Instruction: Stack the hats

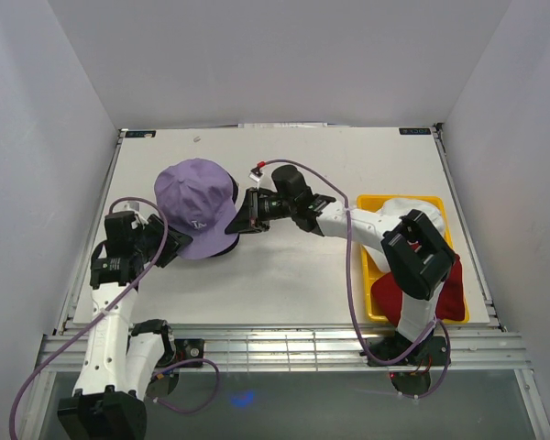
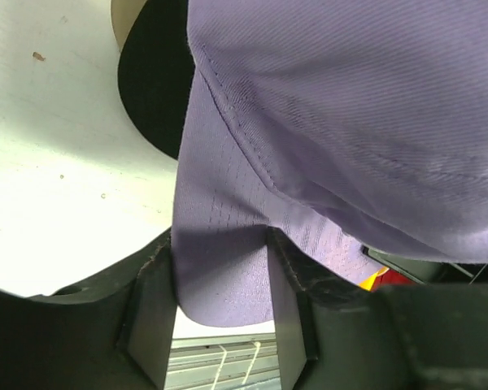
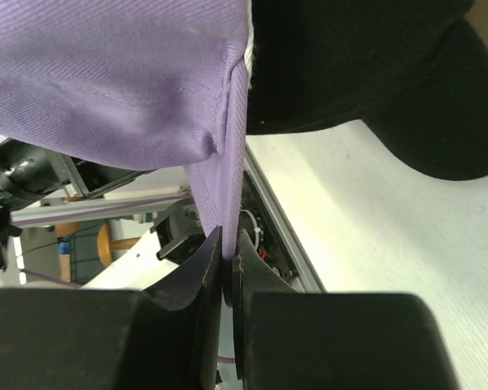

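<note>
You have the top cap (image 1: 197, 203) resting on a lower cap (image 2: 150, 81), left of the table's (image 1: 348, 165) centre; at right, the tray (image 1: 371, 203) holds a rear cap (image 1: 401, 205) and a front cap (image 1: 449, 302).

White table (image 1: 348, 165): matte surface, evenly lit, soft shadows only. Plain white panels enclose it on three sides: left wall (image 1: 37, 137), back wall (image 1: 284, 55), right wall (image 1: 522, 137). Two small dark labels (image 1: 139, 134) sit at the table's far corners (text unreadable). A slotted metal rail frame (image 1: 284, 348) runs along the table's near edge. Below that edge is a dark glossy floor (image 1: 330, 403) with one blue light spot (image 1: 243, 399).
</note>
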Robot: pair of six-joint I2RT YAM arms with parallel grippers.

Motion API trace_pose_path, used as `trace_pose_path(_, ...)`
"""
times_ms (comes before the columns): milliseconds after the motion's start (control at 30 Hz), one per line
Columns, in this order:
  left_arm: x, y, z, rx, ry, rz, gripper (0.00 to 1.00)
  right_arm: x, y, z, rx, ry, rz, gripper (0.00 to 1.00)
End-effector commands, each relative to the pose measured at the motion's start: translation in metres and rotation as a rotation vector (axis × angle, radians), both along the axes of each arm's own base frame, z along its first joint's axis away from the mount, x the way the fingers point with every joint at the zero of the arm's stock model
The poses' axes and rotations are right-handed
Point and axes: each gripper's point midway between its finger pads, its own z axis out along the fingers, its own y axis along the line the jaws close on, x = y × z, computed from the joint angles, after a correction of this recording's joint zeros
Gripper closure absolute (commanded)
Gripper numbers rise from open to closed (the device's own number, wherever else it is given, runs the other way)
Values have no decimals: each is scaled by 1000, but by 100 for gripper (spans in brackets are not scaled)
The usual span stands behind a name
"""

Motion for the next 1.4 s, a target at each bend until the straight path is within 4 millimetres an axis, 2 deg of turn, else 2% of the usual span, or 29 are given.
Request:
trace_pose_path(0,-3,-11,9,-12,-30,-64,46,-11,11,16,116,20,25,92)
trace_pose_path(67,-5,-11,11,-11,-38,-64,43,-7,10,22,159,27,14,92)
trace_pose_path(200,-8,-9,17,8,-40,-65,42,-3,5,20,194,97,-24,92)
trace_pose_path(367,-10,-5,29,37,-52,-60,42,1,-4,11,215,145,-62,92)
trace_pose_path(533,-15,-4,32,45,-49,-55,38,6,-7,3,235,168,-83,92)
trace_pose_path(733,-19,0,45,65,-68,-28,37,11,-9,-4,256,186,-110,92)
trace_pose_path(800,-20,1,53,67,-83,-18,30,12,-9,-7,260,196,-116,92)
trace_pose_path(867,-20,2,59,68,-93,-14,29,12,-9,-12,257,206,-116,92)
trace_pose_path(1067,-14,-2,102,52,-182,-25,30,15,-10,-26,253,220,-126,92)
trace_pose_path(1100,-12,-3,118,54,-218,-27,30,14,-11,-30,255,244,-129,92)
trace_pose_path(1233,5,1,149,65,-287,-12,30,17,-14,-30,284,261,-139,92)
trace_pose_path(1367,36,6,164,69,-316,7,30,18,-13,-27,305,263,-139,92)
